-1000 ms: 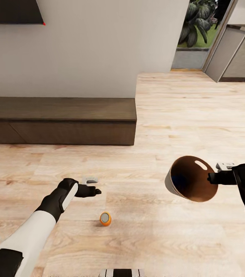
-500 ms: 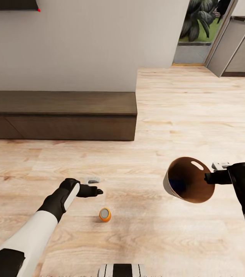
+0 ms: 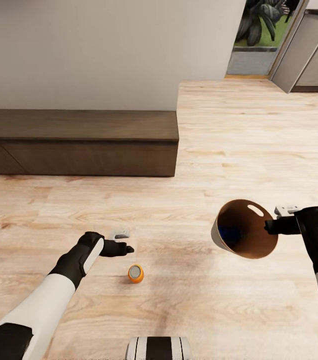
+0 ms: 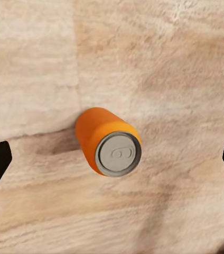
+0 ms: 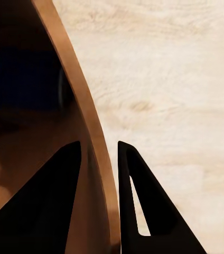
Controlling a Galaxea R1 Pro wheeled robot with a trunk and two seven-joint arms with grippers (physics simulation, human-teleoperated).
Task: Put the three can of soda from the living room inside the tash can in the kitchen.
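The small orange soda can (image 3: 136, 273), light and slippery, is straddled by the wide-open left gripper (image 3: 129, 248); mid-body grasp advised.

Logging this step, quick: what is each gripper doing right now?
Left gripper: open, empty, above the soda can on the floor.
Right gripper: shut on the trash can rim.

In the left wrist view we see just the dark tips of the left gripper (image 4: 112, 159); the picture's sides cut off the rest. Deep inside the trash can (image 3: 229, 245) sits a dark blue patch, too dim to tell. The cabinet (image 3: 79, 142) runs off the edge.
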